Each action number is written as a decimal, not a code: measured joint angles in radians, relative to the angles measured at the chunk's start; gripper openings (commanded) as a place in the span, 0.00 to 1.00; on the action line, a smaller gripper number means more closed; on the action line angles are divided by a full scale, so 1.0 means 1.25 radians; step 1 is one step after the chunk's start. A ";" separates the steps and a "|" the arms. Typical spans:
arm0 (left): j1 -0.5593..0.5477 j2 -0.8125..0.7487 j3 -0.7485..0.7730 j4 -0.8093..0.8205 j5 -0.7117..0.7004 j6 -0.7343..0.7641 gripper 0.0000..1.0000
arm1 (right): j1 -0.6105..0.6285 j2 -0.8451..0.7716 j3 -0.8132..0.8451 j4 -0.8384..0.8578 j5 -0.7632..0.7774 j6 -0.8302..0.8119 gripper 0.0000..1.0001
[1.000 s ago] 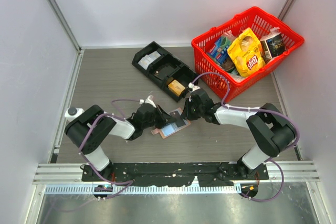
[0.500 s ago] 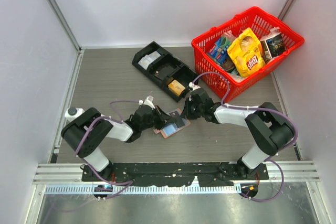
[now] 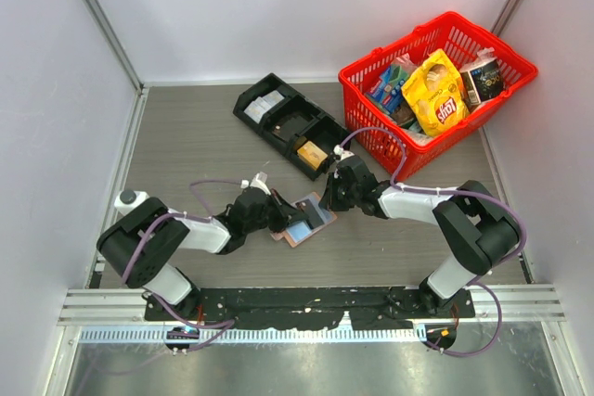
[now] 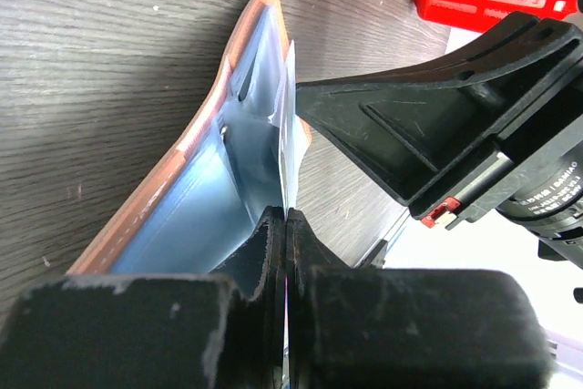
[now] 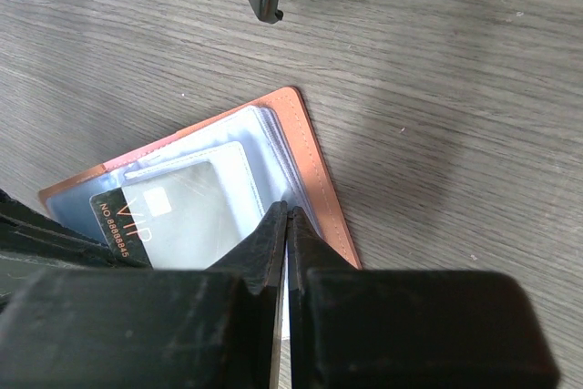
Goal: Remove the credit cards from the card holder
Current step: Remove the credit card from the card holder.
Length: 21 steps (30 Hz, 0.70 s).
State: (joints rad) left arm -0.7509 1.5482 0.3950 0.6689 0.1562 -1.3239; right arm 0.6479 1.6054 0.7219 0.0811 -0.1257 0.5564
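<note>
The salmon-pink card holder (image 3: 299,229) lies open on the table between both arms, its pale blue inner panels (image 4: 200,198) facing up. In the right wrist view a dark credit card (image 5: 123,216) marked VIP sticks partway out of a frosted sleeve. My left gripper (image 3: 281,217) comes in low from the left, rolled on its side. It (image 4: 288,216) is shut on that card's thin edge (image 4: 290,116). My right gripper (image 3: 327,203) reaches down from the right. It (image 5: 287,211) is shut on the clear sleeves at the holder's salmon edge (image 5: 319,170).
A red basket (image 3: 408,157) of snack packets, with a yellow bag (image 3: 434,95) on top, stands at the back right, close behind the right arm. A black compartment tray (image 3: 292,122) lies diagonally at the back centre. White walls enclose the table.
The left arm's elbow has swung down and to the left while its gripper stays at the holder. The right arm and the holder have hardly moved.
</note>
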 measured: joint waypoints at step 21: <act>-0.002 -0.211 -0.090 -0.188 -0.042 -0.005 0.00 | 0.000 0.000 0.003 -0.004 0.000 0.006 0.05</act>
State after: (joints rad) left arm -0.7528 1.2846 0.2829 0.4335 0.1043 -1.3304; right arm 0.6479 1.6054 0.7258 0.0761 -0.1261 0.5640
